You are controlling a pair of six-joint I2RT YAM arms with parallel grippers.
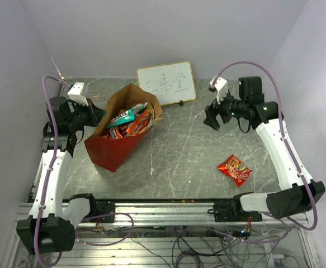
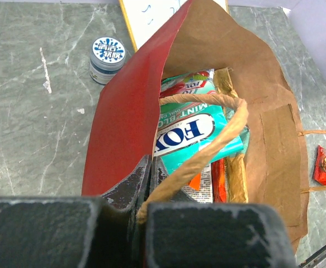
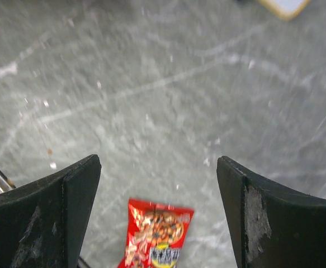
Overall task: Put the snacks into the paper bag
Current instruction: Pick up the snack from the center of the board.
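The paper bag (image 1: 115, 151) stands open at the left of the table, red outside and brown inside (image 2: 126, 111). Inside it lie a teal packet (image 1: 123, 117) (image 2: 190, 137) and orange and red snacks (image 1: 135, 127). My left gripper (image 1: 95, 114) (image 2: 146, 184) is shut on the bag's left rim, right beside the twisted handle (image 2: 207, 156). One red snack packet (image 1: 234, 170) (image 3: 157, 234) lies flat on the table at the right. My right gripper (image 1: 212, 120) (image 3: 158, 162) hangs open above the table, beyond that packet, with nothing between its fingers.
A small whiteboard (image 1: 166, 84) leans at the back, behind the bag. A round blue-and-white tin (image 2: 107, 58) sits on the table beside the bag's far left. A black rail (image 1: 163, 204) runs along the near edge.
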